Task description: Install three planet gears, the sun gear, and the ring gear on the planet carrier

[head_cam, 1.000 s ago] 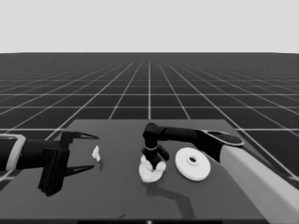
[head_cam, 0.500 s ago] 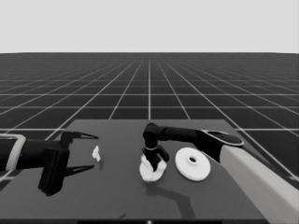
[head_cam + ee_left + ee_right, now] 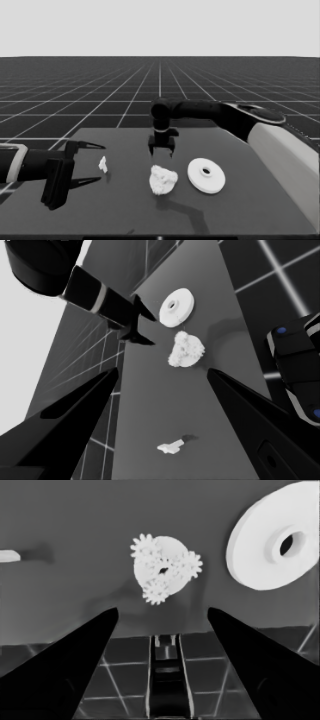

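The planet carrier, the smaller round part [image 3: 163, 181], lies at mid-table with toothed gears on it. In the right wrist view three planet gears [image 3: 190, 565] ring its rim and a fourth gear [image 3: 162, 571] sits in the middle. My right gripper [image 3: 162, 152] hangs open and empty just above and behind this stack, and its wrist view shows the right gripper [image 3: 161, 611] apart from the parts. The ring gear, the larger round part [image 3: 206, 175], lies flat to the right of the stack. My left gripper [image 3: 86, 163] waits open at the table's left end.
A thin white piece [image 3: 103, 164] lies on the table just right of the left gripper's fingers, not held. The right arm's pale grey forearm [image 3: 280, 150] fills the right side. Dark machinery [image 3: 300, 365] with blue lights shows at the left wrist view's edge.
The right gripper has risen off the gear stack and now hangs a little above it. The parts and the left arm have stayed put.
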Controlling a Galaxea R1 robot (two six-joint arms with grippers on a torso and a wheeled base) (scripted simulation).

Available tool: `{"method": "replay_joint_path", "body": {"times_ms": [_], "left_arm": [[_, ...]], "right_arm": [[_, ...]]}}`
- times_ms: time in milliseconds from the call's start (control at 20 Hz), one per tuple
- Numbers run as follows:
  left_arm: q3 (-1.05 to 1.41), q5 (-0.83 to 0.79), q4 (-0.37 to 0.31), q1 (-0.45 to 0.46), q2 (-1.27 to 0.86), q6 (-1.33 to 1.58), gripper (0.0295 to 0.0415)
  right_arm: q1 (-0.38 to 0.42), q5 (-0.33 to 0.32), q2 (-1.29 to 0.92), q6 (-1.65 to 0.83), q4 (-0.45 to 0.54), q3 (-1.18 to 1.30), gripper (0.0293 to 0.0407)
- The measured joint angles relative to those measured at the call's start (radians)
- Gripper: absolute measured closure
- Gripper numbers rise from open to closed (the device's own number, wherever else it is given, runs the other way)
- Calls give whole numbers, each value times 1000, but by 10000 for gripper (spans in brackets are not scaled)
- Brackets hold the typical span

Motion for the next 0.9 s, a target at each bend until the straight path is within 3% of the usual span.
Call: {"method": "replay_joint_path", "body": {"times_ms": [250,300,350,400,500,750,800,850,900], "left_arm": [[0,0,0,0,0,0,326],[0,0,0,0,0,0,326],[0,0,0,0,0,0,326],[0,0,0,0,0,0,326],[0,0,0,0,0,0,326],[0,0,0,0,0,0,326],[0,0,0,0,0,0,326],[0,0,0,0,0,0,326],[0,0,0,0,0,0,326]], "right_arm": [[23,0,3,-80,25,-13,315],[-131,165,-265,-504,-277,439,294],[-328,262,-681,-774,-459,771,305],[-437,318,-941,-933,-566,967,311],[-529,372,-1169,-1082,-667,1154,315],[-570,399,-1274,-1155,-716,1245,315],[-192,134,-1055,-731,-232,1074,303],[21,83,-871,-563,-21,789,307],[56,39,-758,-511,25,563,311]]}}
